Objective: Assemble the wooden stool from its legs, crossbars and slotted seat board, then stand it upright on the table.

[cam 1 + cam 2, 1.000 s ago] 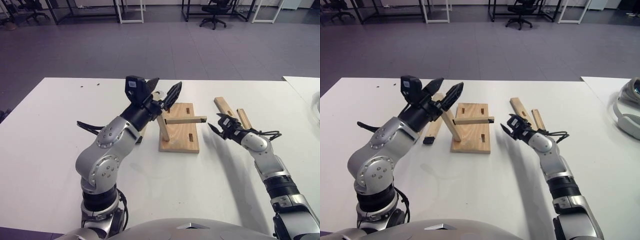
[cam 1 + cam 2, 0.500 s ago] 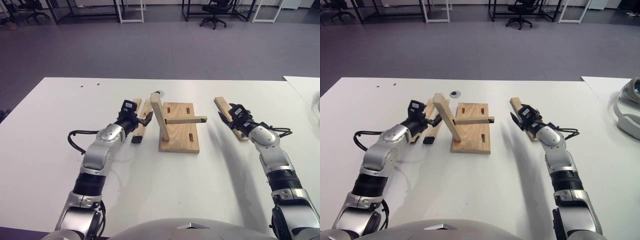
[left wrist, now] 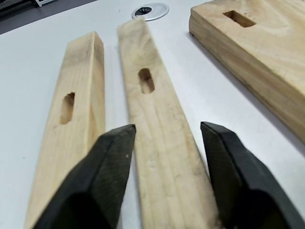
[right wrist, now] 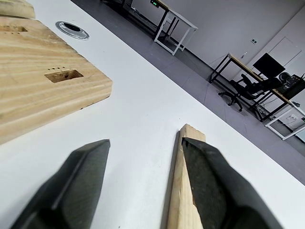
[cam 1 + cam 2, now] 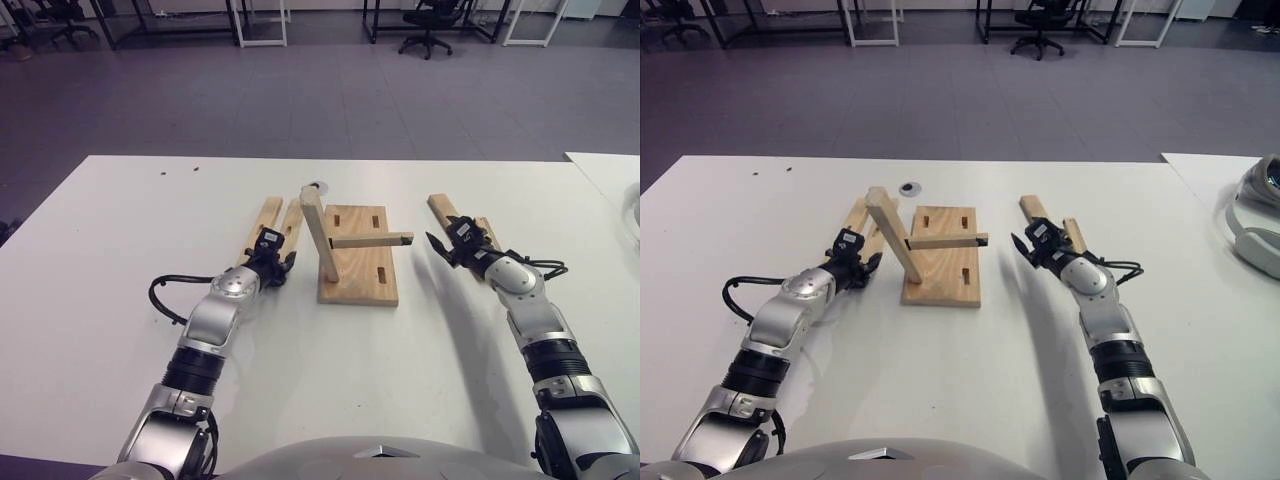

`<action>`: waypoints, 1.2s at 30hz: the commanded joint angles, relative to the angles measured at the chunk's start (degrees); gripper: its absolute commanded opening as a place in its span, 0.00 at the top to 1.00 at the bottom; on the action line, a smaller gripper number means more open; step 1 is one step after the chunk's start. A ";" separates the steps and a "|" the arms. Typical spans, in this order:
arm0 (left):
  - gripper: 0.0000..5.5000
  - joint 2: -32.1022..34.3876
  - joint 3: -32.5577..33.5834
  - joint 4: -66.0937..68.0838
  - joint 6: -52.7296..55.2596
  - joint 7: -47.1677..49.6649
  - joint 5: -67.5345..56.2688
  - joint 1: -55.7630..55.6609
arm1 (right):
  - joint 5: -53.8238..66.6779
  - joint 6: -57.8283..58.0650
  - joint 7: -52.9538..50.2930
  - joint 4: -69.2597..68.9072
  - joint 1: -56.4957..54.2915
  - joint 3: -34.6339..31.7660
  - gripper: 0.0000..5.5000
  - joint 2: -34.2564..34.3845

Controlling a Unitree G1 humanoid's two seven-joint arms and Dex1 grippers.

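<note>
Presently the left hand (image 3: 167, 131) gapes astride a grainy slotted leg (image 3: 159, 157), the right hand (image 4: 145, 142) open beside a square-ended leg (image 4: 178, 191).

White table (image 5: 100, 300), slotted seat board (image 5: 358, 288), loose legs (image 5: 268, 215)

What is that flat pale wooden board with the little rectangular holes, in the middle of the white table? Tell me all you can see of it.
The seat board is a thick rectangular plank of pale, grainy wood, lying flat on the white table. Three open rectangular slots show: two at its far end, one nearer the robot. At its near left corner a wooden leg stands in it, leaning away and leftward, with a crossbar jutting out over the board. Nothing else touches it.
</note>
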 commanded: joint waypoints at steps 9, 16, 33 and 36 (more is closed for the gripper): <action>0.33 -1.17 1.19 -0.18 2.97 -2.05 -0.31 3.94 | -0.44 0.06 -0.65 0.36 -1.42 0.26 0.49 -0.13; 0.52 -1.94 2.76 -0.89 -2.15 -3.10 -0.71 3.74 | -0.21 -0.14 -0.76 0.86 -1.85 0.35 0.49 0.14; 0.62 1.06 11.78 7.57 -28.47 -19.35 -8.78 -20.57 | 42.45 26.69 10.09 -3.18 -26.79 -18.83 0.49 9.12; 0.62 2.56 10.47 12.80 -34.01 -26.41 -9.05 -25.84 | 51.95 33.72 7.92 -4.17 -32.95 -22.03 0.49 12.75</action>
